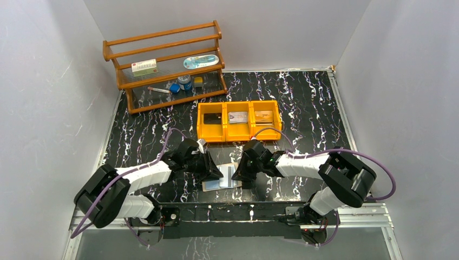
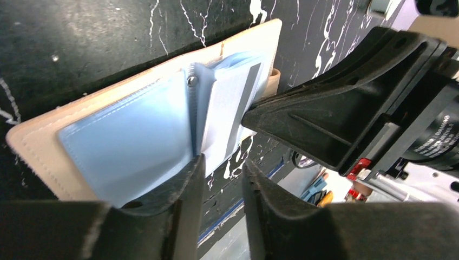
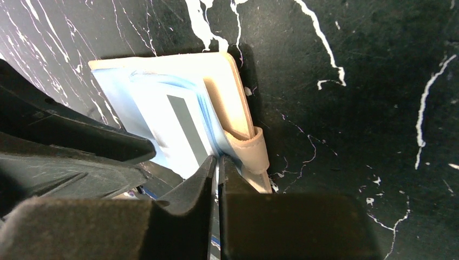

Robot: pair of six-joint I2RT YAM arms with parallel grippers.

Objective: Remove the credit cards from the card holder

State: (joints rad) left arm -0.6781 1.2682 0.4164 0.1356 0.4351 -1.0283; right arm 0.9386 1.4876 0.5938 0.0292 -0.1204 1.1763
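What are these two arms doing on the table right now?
Both arms work on the open card holder. The right claw pinches its edge beside the tan strap, while the left claw, jaws apart, straddles a pocket leaf holding a striped card. That card is not out yet; other cards lie in the yellow bin.

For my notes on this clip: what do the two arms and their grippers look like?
The left arm and right arm have white links between bulky black joints, a purple cable looping along each. The left gripper and right gripper are matte black, with wedge-shaped fingers tapering to narrow tips; a small red tab sits on the right one's body.
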